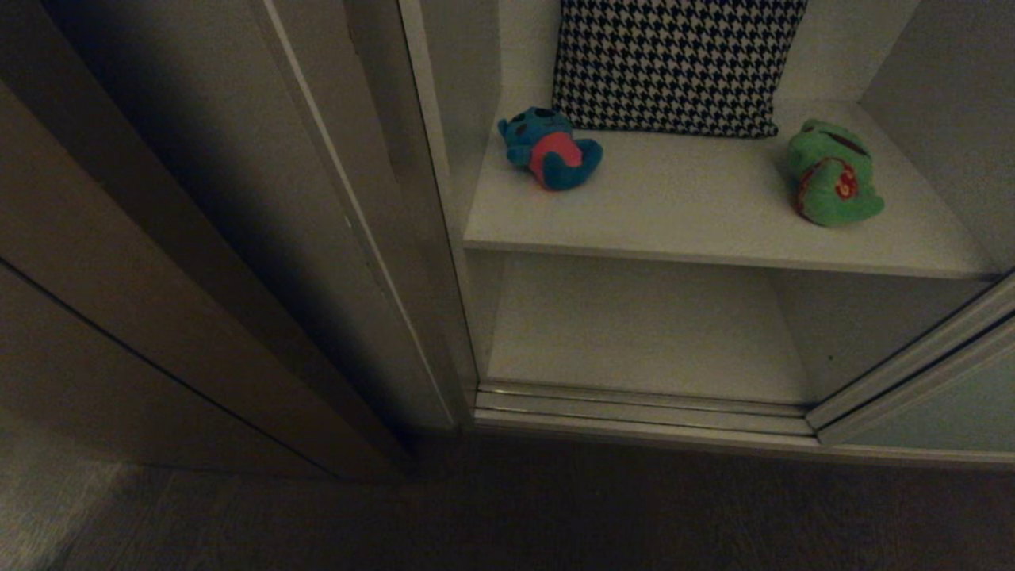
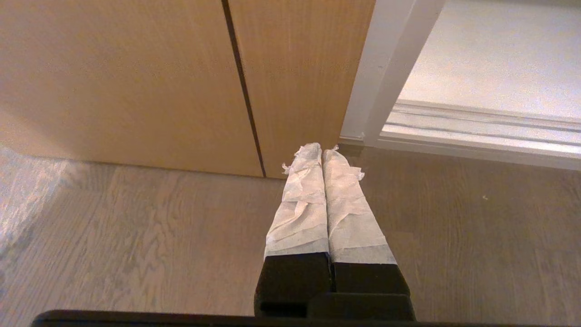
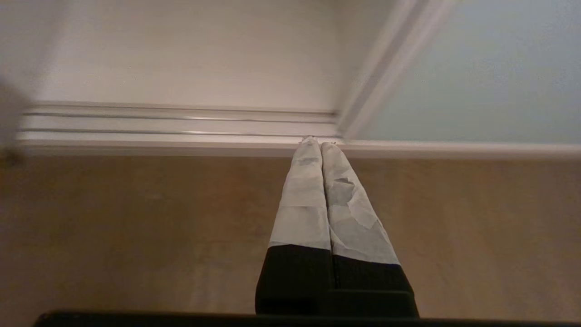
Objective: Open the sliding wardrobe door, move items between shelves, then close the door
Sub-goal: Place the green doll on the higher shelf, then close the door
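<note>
1. Both tools are pressed shut with nothing in them. The right tool hangs low over the wooden floor, pointing at the bottom track of the wardrobe, near the corner of the sliding wardrobe door. The left tool hangs low over the floor too, pointing at the brown wooden panelling beside the wardrobe.

2. In the head view neither arm can be seen (both are down below the picture).

3. The door is slid off to the right, so the wardrobe stands open. Only its lower corner shows.

4. The two toys lie on the upper shelf. The teal-blue bear is on the left side, just touching the bottom corner of a black and white checked pillow that leans at the back. The green frog is on the right side, well apart from the bear.

5. The lower shelf has nothing on it that I can see.

6. My guess on the step: the door part is done, and both toys sit together on one shelf. Either they are waiting to be moved down, or they were put up here. I cannot tell which.

7. If a toy must go next, a tool has to lift up to the upper shelf, spread wide over the soft toy, and pinch it gently. If the moving is done, the right tool must reach the door edge and push it back to the left.
</note>
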Robot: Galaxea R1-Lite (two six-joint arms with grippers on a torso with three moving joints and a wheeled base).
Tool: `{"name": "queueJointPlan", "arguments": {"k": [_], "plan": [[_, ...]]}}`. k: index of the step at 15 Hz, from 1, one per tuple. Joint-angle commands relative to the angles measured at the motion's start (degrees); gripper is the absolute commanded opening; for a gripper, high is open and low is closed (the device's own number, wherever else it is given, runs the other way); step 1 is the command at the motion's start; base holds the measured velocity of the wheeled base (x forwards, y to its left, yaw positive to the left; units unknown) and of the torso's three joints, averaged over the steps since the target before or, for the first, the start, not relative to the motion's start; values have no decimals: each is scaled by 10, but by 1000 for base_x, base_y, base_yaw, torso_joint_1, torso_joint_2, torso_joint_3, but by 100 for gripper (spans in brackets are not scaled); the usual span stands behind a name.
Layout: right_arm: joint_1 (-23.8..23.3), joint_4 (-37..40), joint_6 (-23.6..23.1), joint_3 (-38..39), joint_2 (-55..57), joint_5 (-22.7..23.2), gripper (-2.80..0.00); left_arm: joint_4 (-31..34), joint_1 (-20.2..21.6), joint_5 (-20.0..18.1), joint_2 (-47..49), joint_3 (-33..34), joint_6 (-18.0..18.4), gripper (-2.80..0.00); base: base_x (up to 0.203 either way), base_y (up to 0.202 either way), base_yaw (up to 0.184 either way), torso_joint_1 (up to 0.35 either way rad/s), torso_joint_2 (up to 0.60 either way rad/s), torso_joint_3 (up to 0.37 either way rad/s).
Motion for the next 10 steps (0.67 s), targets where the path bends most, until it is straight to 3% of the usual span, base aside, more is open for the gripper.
{"name": "queueJointPlan", "arguments": {"k": [1,3,5,6,8,9,10], "plan": [[35,27,5,5,-49,1,-280,0,0,0,1,0,0,-280,0,0,0,0,0,0],[41,104,7,0,-115,6,-280,0,0,0,1,0,0,-280,0,0,0,0,0,0],[43,122,5,25,-165,13,-280,0,0,0,1,0,0,-280,0,0,0,0,0,0],[44,86,6,65,-165,15,-280,0,0,0,1,0,0,-280,0,0,0,0,0,0],[44,-56,8,117,-164,44,-280,0,0,0,1,1,0,-280,0,0,0,0,0,0],[44,-74,7,123,-163,55,-280,0,0,0,1,1,0,-280,0,0,0,0,0,0],[44,-45,5,128,-163,64,-280,0,0,0,1,0,0,-280,0,0,0,0,0,0]]}}
